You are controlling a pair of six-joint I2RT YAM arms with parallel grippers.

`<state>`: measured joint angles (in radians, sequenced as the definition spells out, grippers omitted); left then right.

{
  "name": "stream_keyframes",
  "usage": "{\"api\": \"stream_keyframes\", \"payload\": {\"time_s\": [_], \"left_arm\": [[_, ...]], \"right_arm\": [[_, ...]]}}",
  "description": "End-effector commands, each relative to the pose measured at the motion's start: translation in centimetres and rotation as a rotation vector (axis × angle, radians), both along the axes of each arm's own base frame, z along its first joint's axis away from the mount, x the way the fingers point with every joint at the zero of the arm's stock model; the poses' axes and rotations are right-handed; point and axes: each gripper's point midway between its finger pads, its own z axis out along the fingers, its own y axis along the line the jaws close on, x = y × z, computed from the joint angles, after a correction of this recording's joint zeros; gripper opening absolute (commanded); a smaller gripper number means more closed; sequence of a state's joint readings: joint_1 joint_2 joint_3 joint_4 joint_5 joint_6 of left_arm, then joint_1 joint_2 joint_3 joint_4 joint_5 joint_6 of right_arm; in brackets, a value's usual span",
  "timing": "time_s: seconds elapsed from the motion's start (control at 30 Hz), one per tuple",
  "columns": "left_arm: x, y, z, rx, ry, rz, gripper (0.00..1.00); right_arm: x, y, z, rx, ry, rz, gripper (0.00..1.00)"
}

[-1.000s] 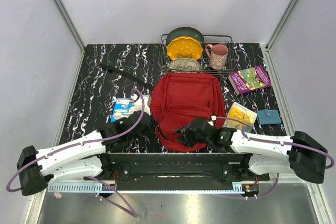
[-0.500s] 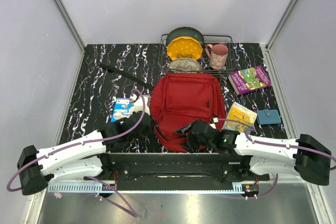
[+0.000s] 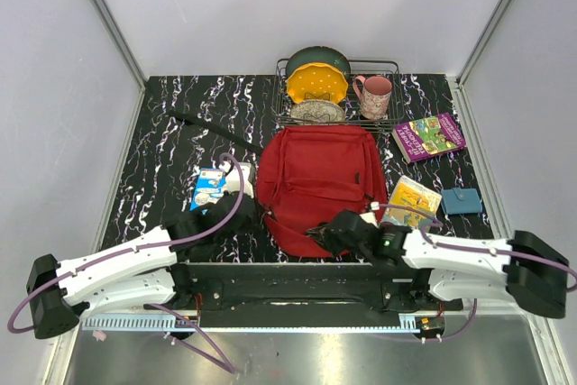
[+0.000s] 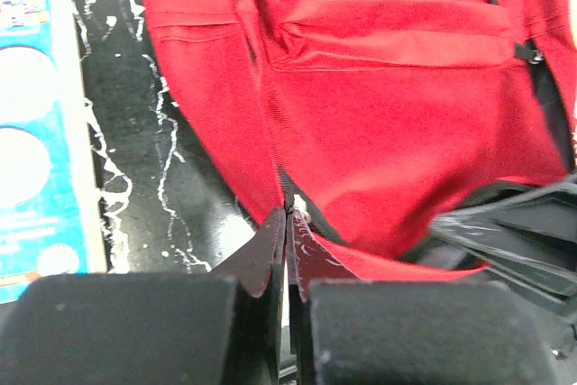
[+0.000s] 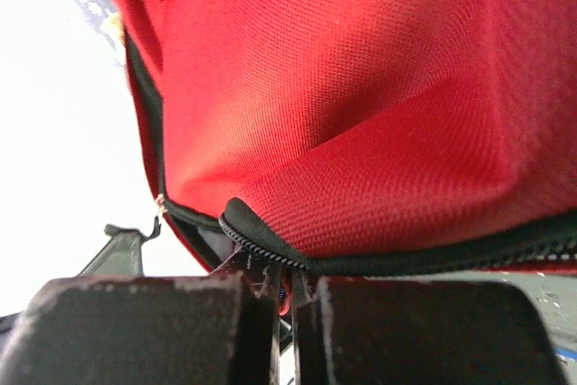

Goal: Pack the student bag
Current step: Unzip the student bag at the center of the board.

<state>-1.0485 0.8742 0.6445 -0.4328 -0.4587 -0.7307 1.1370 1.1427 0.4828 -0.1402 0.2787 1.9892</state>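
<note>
Student bag (image 3: pixel 317 173) lies flat at mid-table (image 3: pixel 162 160); left gripper (image 4: pixel 287 221) pressed together on its side seam; right gripper (image 5: pixel 287 284) pinching the black zipper edge (image 5: pixel 270 254); step judged: opening the main compartment; next calls for drawing the edges apart.

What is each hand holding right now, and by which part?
The left hand pinches the red backpack at its near left edge. The right hand pinches the same backpack at its black zipper along the near end.
</note>
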Motion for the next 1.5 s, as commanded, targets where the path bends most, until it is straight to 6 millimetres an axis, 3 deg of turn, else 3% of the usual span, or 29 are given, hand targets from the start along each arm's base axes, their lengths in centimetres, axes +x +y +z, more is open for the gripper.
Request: {"api": "stream_keyframes", "payload": {"time_s": [0.0,0.17,0.37,0.47,0.63,0.67,0.73,0.87,0.9,0.93,1.0,1.07,1.23,1.3,1.33,1.4,1.47], "left_arm": [[1.6,2.6,0.0,0.103,-0.05,0.115,0.0],[5.0,4.6,-2.1,0.131,-0.033,0.205,0.0],[7.9,3.8,-3.1,0.136,-0.038,0.194,0.0],[8.1,4.4,-5.4,0.218,0.037,0.212,0.0],[7.5,5.6,-6.2,0.255,0.071,0.232,0.0],[7.5,5.5,-5.4,0.235,0.057,0.223,0.0],[7.0,5.1,-4.3,0.202,0.05,0.192,0.14],[6.2,5.9,1.0,0.088,-0.062,0.193,0.77],[6.1,6.3,2.0,0.083,-0.088,0.2,0.83],[5.8,6.8,3.1,0.08,-0.101,0.208,0.88],[5.4,7.8,4.9,0.066,-0.143,0.224,0.92],[4.9,8.7,6.1,0.068,-0.157,0.237,0.93],[4.3,9.0,6.0,0.071,-0.141,0.231,0.97],[4.1,8.4,5.5,0.062,-0.124,0.203,0.97],[4.1,8.1,5.0,0.065,-0.112,0.191,0.97],[4.0,7.6,4.5,0.061,-0.096,0.168,0.97],[3.9,7.6,4.1,0.069,-0.088,0.162,0.98]], "right_arm": [[0.0,-3.1,0.7,-0.039,-0.1,-0.009,0.0],[-2.2,-5.1,-0.6,-0.047,-0.108,0.083,0.0],[-3.4,-4.7,-1.8,-0.013,-0.098,0.154,0.0],[-3.3,-4.3,-1.5,-0.022,-0.119,0.176,0.0],[-2.9,-3.6,-0.5,-0.063,-0.179,0.228,0.0],[-2.8,-3.5,-0.4,-0.074,-0.188,0.236,0.0],[-2.4,-2.8,0.5,-0.109,-0.237,0.279,0.0],[-1.9,-0.4,1.9,-0.196,-0.327,0.432,0.0],[-1.7,0.9,3.5,-0.187,-0.356,0.466,0.0],[-1.8,1.6,2.6,-0.242,-0.375,0.544,0.0],[-2.1,3.3,3.8,-0.227,-0.396,0.629,0.0],[-2.3,4.4,3.1,-0.234,-0.407,0.697,0.0],[-1.9,4.9,2.0,-0.237,-0.381,0.667,0.0],[-2.1,4.6,1.5,-0.237,-0.366,0.665,0.15],[-2.2,4.4,1.9,-0.221,-0.363,0.65,0.4],[-2.3,3.5,2.2,-0.222,-0.37,0.631,0.58],[-1.9,2.7,5.0,-0.203,-0.442,0.598,0.77]]}}
